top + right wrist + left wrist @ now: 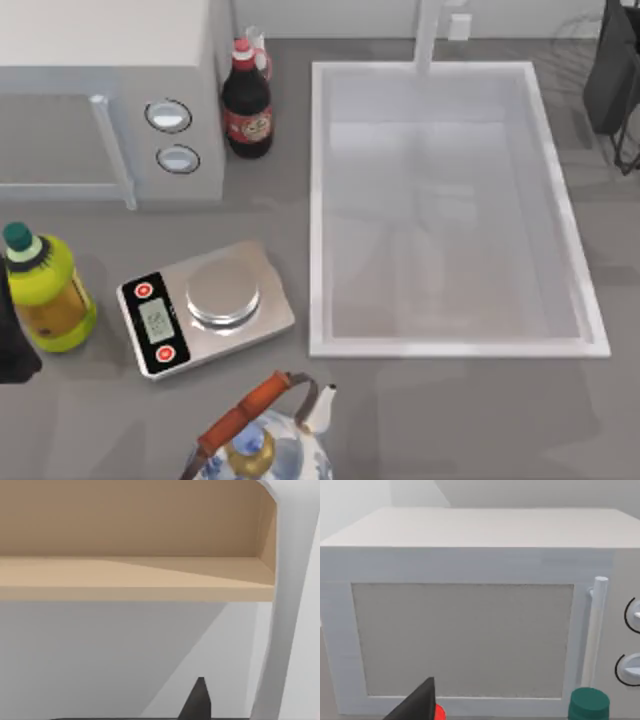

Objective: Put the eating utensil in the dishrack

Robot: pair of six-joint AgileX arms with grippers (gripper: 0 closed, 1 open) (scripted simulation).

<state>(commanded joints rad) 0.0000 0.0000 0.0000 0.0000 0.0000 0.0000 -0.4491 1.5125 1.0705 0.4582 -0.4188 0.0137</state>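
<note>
From above, a white rectangular sink basin point(318, 200) takes up the table's right half, and the left half is crowded. A white microwave point(100, 90) stands at the back with a dark sauce bottle point(247, 105) beside it. Nearer are a silver kitchen scale point(205, 310), a yellow oil bottle with a green cap point(45, 290) and a blue-patterned kettle with an orange handle point(265, 440). The left arm point(12, 345) sits at the left edge by the oil bottle, apparently parked clear of the clutter. A dark shape point(612, 70) sits at the far right edge. I cannot tell where the white spoon or the wire dishrack lies. In the left wrist view, the left gripper point(415, 707) is a dark wedge facing the microwave door, with the green cap low in front. I cannot tell whether it is open or closed. In the right wrist view, the right gripper point(197, 702) points at a tan shelf point(135, 572) above a white wall, so it is probably raised and idle. Its state is likewise unclear.
</note>
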